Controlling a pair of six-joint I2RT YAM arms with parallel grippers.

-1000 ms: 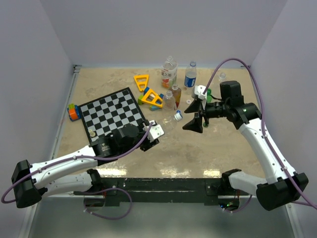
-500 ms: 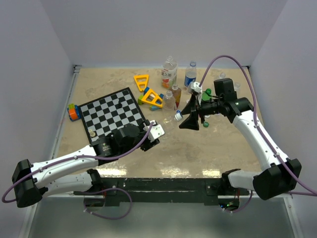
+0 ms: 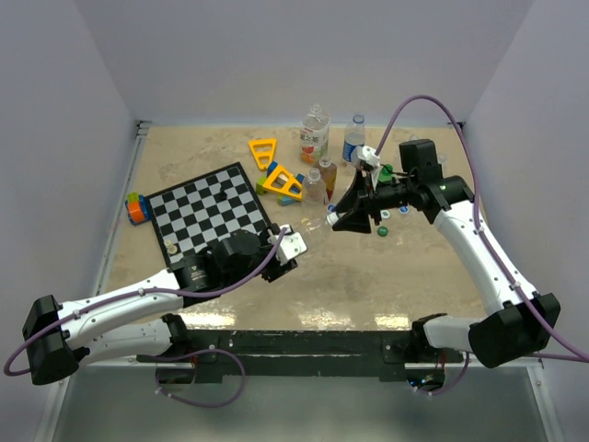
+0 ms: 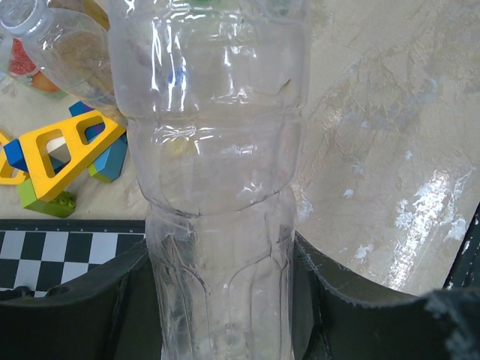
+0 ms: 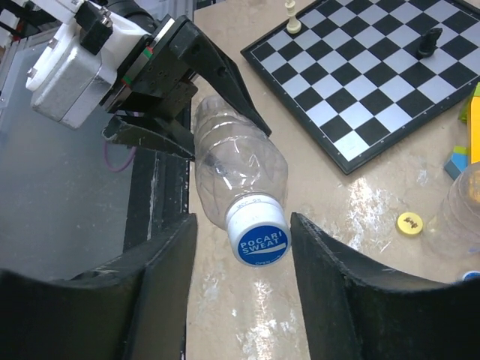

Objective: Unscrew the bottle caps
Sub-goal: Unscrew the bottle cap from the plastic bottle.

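Observation:
My left gripper (image 3: 287, 245) is shut on the base of a clear unlabelled bottle (image 3: 309, 231) and holds it tilted toward the right arm. In the left wrist view the black fingers (image 4: 112, 300) press both sides of the bottle (image 4: 217, 172). The bottle's cap (image 5: 259, 234), white with a blue "POCARI SWEAT" top, sits between the jaws of my right gripper (image 5: 244, 251). The jaws stand open on either side of the cap, not touching it. In the top view the cap shows at the right gripper's tips.
Several bottles stand at the back: orange-labelled (image 3: 314, 138), blue-labelled (image 3: 353, 143) and a small one (image 3: 327, 175). Yellow triangular frames (image 3: 283, 181) and a chessboard (image 3: 210, 210) lie to the left. A loose yellow cap (image 5: 409, 223) and a blue cap (image 3: 384, 230) lie on the table.
My right gripper has moved left and forward until its open jaws flank the cap. The left arm and the bottle have stayed still.

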